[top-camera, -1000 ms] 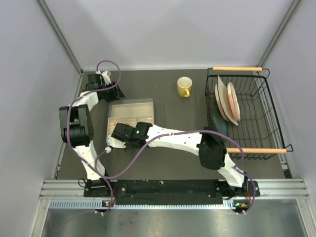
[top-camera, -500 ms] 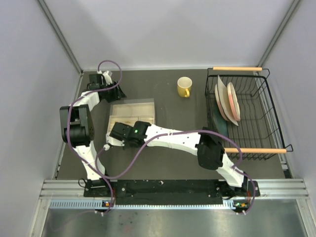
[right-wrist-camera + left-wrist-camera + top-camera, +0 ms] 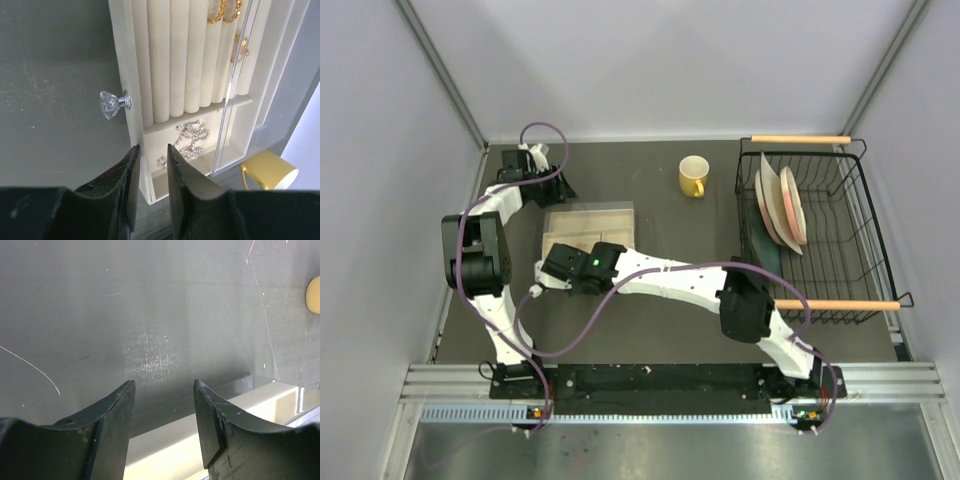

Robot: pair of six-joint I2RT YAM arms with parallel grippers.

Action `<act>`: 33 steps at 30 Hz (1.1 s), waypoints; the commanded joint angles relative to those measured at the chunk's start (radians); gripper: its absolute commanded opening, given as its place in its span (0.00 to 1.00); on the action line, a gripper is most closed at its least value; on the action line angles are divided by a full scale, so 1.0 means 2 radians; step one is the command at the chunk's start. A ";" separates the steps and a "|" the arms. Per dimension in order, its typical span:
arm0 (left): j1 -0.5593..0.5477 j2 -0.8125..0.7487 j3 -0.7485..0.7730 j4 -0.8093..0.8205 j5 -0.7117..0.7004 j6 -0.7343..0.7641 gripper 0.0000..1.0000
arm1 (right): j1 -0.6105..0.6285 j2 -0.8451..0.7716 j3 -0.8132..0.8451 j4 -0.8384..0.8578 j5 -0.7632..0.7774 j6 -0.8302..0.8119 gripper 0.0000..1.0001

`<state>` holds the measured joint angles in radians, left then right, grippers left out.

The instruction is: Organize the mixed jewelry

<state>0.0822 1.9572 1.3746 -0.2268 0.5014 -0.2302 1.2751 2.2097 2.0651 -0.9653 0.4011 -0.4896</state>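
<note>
Pale walls are enclosing a dark grey table (image 3: 660, 320), shown from above. A cream jewelry box (image 3: 570, 238) is lying at about 10 o'clock from the table's middle. A yellow mug (image 3: 693, 176) is standing at 12 o'clock, and a wire dish rack (image 3: 830, 270) with plates (image 3: 782, 205) at 3 o'clock.

The right gripper (image 3: 151, 167) is being held across the table at the box's 5 o'clock corner. Its fingers are only slightly apart, with the box's front wall lying between them; whether they are touching it cannot be told. By that placing, the box is probably being steadied or nudged close to its crystal knob (image 3: 112, 103). The left gripper (image 3: 163, 387) is being held over the box's 11 o'clock edge, fingers apart with nothing between them. It is likely being kept ready beside the clear panel (image 3: 237, 75), which is lying flat over the back part of the box.

The jewelry is lying inside the box. Gold rings (image 3: 225, 12) are being gripped in the slots between the cream rolls, at 1 o'clock in the right wrist view. A silvery glittery cluster (image 3: 187, 142) is resting loose in the small compartment below the rolls. One pinkish-gold piece (image 3: 243, 47) is being glimpsed under the panel, its shape unclear.
</note>
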 commanded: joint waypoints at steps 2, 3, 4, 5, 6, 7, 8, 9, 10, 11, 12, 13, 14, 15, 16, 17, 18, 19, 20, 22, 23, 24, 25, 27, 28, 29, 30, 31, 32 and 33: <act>-0.010 0.023 -0.019 -0.031 -0.004 0.008 0.54 | -0.017 0.012 0.040 0.040 0.024 0.009 0.29; -0.010 0.023 -0.019 -0.031 -0.004 0.008 0.54 | -0.018 0.013 0.042 0.041 0.023 0.009 0.29; -0.010 0.023 -0.019 -0.032 -0.004 0.008 0.54 | -0.019 0.015 0.042 0.040 0.023 0.008 0.29; -0.010 0.022 -0.019 -0.031 -0.004 0.008 0.54 | -0.019 0.013 0.041 0.040 0.022 0.008 0.29; -0.010 0.022 -0.020 -0.032 -0.004 0.008 0.54 | -0.020 0.011 0.040 0.040 0.019 0.009 0.29; -0.011 0.022 -0.020 -0.032 -0.004 0.008 0.54 | -0.019 0.008 0.036 0.040 0.019 0.011 0.29; -0.010 0.022 -0.020 -0.031 -0.003 0.008 0.54 | -0.020 0.004 0.035 0.040 0.018 0.013 0.29; -0.010 0.022 -0.019 -0.031 -0.003 0.008 0.54 | -0.020 0.003 0.034 0.040 0.019 0.014 0.29; -0.010 0.023 -0.019 -0.031 -0.004 0.008 0.54 | -0.021 0.001 0.034 0.040 0.019 0.015 0.29; -0.010 0.024 -0.019 -0.032 -0.003 0.008 0.54 | -0.022 0.001 0.034 0.041 0.019 0.017 0.29; -0.010 0.024 -0.019 -0.031 -0.001 0.008 0.54 | -0.023 0.003 0.035 0.042 0.020 0.019 0.29; -0.010 0.024 -0.019 -0.032 -0.002 0.008 0.54 | -0.024 0.003 0.038 0.042 0.020 0.020 0.30; -0.010 0.024 -0.019 -0.031 -0.001 0.008 0.54 | -0.025 0.005 0.040 0.042 0.020 0.022 0.30; -0.010 0.024 -0.019 -0.032 -0.001 0.008 0.54 | -0.027 0.010 0.043 0.042 0.021 0.022 0.30; -0.010 0.024 -0.019 -0.032 0.000 0.008 0.54 | -0.028 0.013 0.050 0.043 0.023 0.022 0.30; -0.010 0.024 -0.019 -0.032 0.000 0.008 0.54 | -0.029 0.016 0.053 0.044 0.023 0.025 0.30; -0.010 0.023 -0.020 -0.031 0.000 0.008 0.54 | -0.029 0.020 0.057 0.045 0.023 0.025 0.31; -0.010 0.023 -0.020 -0.032 0.001 0.008 0.54 | -0.031 0.022 0.063 0.045 0.025 0.025 0.31; -0.010 0.022 -0.020 -0.031 0.000 0.008 0.54 | -0.032 0.024 0.067 0.045 0.027 0.027 0.31; -0.010 0.023 -0.020 -0.031 0.002 0.009 0.54 | -0.036 0.028 0.075 0.047 0.033 0.028 0.32; -0.010 0.023 -0.020 -0.031 0.002 0.010 0.54 | -0.038 0.029 0.076 0.047 0.033 0.029 0.32; -0.010 0.023 -0.020 -0.031 0.002 0.010 0.54 | -0.040 0.030 0.078 0.048 0.035 0.029 0.33; -0.011 0.024 -0.020 -0.030 0.002 0.010 0.54 | -0.042 0.030 0.080 0.048 0.035 0.028 0.33; -0.010 0.025 -0.019 -0.031 0.003 0.010 0.54 | -0.045 0.034 0.081 0.049 0.038 0.027 0.33; -0.010 0.025 -0.019 -0.032 0.003 0.010 0.54 | -0.047 0.035 0.082 0.049 0.038 0.028 0.34; -0.010 0.025 -0.019 -0.032 0.002 0.009 0.54 | -0.048 0.036 0.082 0.049 0.037 0.027 0.34; -0.010 0.025 -0.019 -0.032 0.003 0.009 0.54 | -0.048 0.035 0.082 0.049 0.036 0.028 0.34; -0.010 0.025 -0.019 -0.031 0.003 0.009 0.54 | -0.048 0.033 0.080 0.050 0.033 0.029 0.34; -0.010 0.024 -0.019 -0.031 0.003 0.009 0.54 | -0.049 0.028 0.078 0.049 0.031 0.031 0.34; -0.010 0.024 -0.020 -0.032 0.003 0.009 0.54 | -0.048 0.023 0.077 0.049 0.026 0.033 0.34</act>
<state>0.0822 1.9572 1.3746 -0.2264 0.5087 -0.2295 1.1824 2.2734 2.1769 -0.9085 0.4530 -0.4576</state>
